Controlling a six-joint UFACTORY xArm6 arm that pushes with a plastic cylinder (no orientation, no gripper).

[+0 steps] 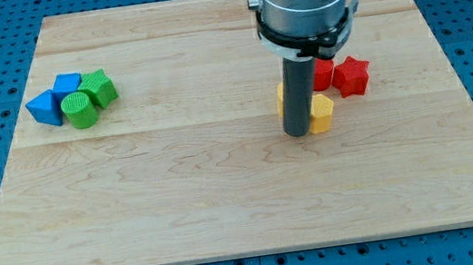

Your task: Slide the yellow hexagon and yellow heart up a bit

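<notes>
Yellow pair sits mid-board: hexagon right beside my tip, heart mostly hidden behind the rod. No gripper here, nothing held. Best to push from just below, centred between them, so neither squirts sideways toward the red blocks.

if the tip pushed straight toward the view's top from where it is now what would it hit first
Probably the yellow block touching my tip, then the partly hidden yellow one behind the rod; the red blocks lie right. Depth is unclear.

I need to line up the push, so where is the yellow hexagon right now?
The yellow hexagon sits right of the board's centre, touching the right side of my tip, below and left of the red star.
</notes>
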